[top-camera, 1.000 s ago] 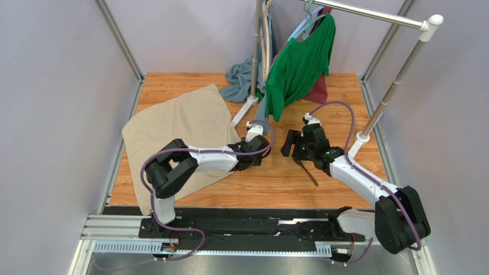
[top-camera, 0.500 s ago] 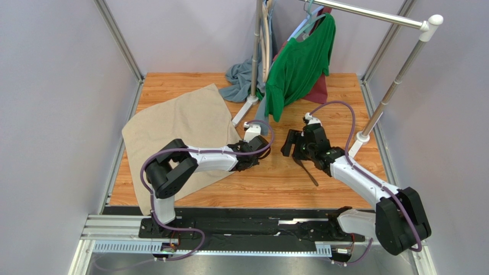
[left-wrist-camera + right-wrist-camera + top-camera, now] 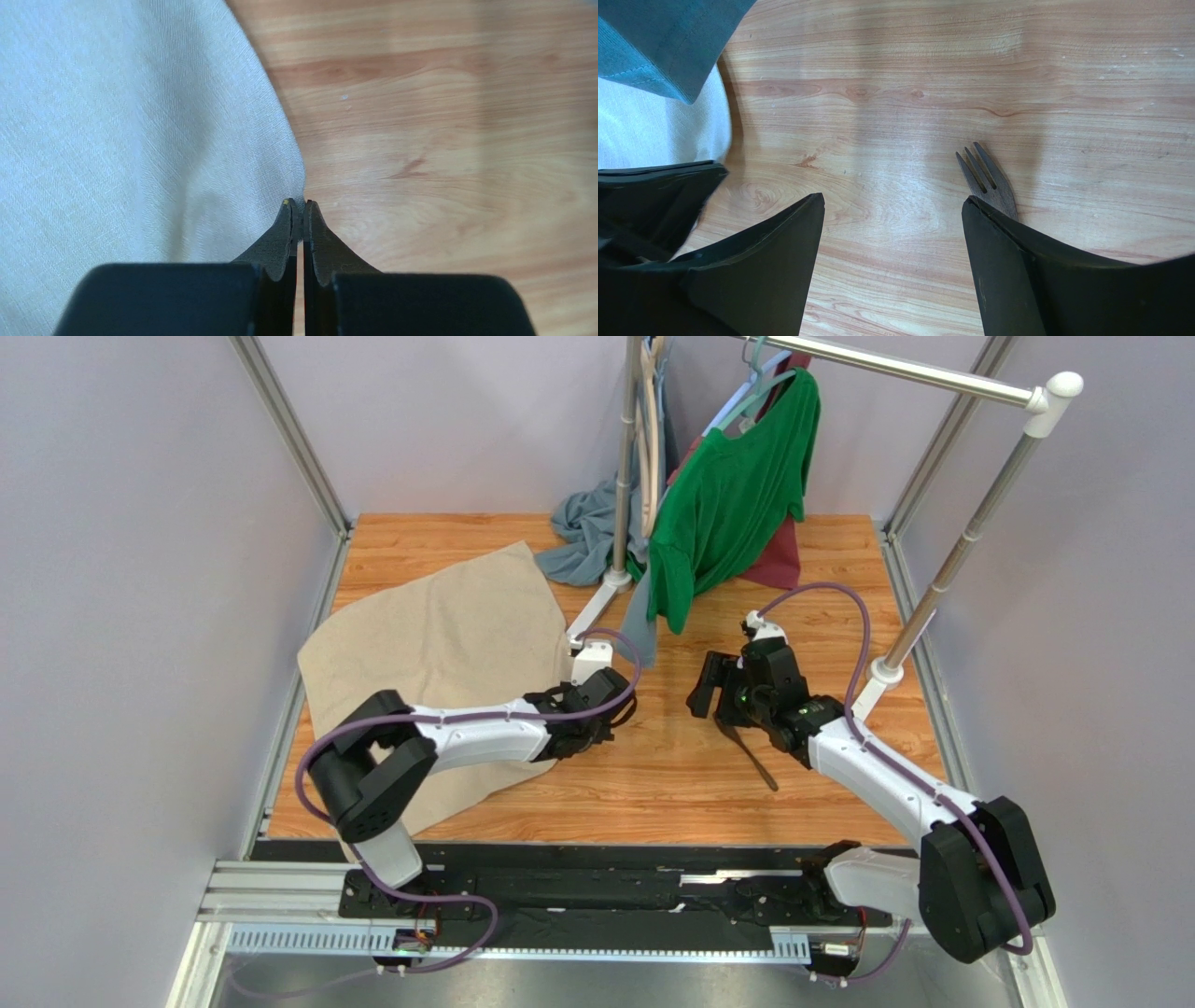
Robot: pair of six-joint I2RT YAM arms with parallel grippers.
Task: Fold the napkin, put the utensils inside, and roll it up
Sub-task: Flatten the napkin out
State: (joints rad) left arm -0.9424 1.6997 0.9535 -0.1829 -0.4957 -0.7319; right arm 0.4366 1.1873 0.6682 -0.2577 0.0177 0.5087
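napkin [image 3: 435, 637]: beige woven square, flat on the wood-grain table [image 3: 673, 791], left half
fork [image 3: 985, 180]: slim dark metal, short tines, lying on bare wood
left gripper [image 3: 298, 204]: tapered tips pinched on the napkin's right edge
right gripper [image 3: 892, 199]: jaws spread wide, over the fork

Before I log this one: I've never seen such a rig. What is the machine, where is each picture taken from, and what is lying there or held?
Two robot arms stand at the near edge of the table, each ending in a two-finger gripper. The wide picture comes from a camera above and behind them; the two close-ups come from wrist cameras, each showing its own fingers. A tan napkin lies spread on the left, a dark fork on bare wood. The left gripper is shut on the napkin's edge. The right gripper hangs open by the fork, holding nothing. A green shirt hangs behind.
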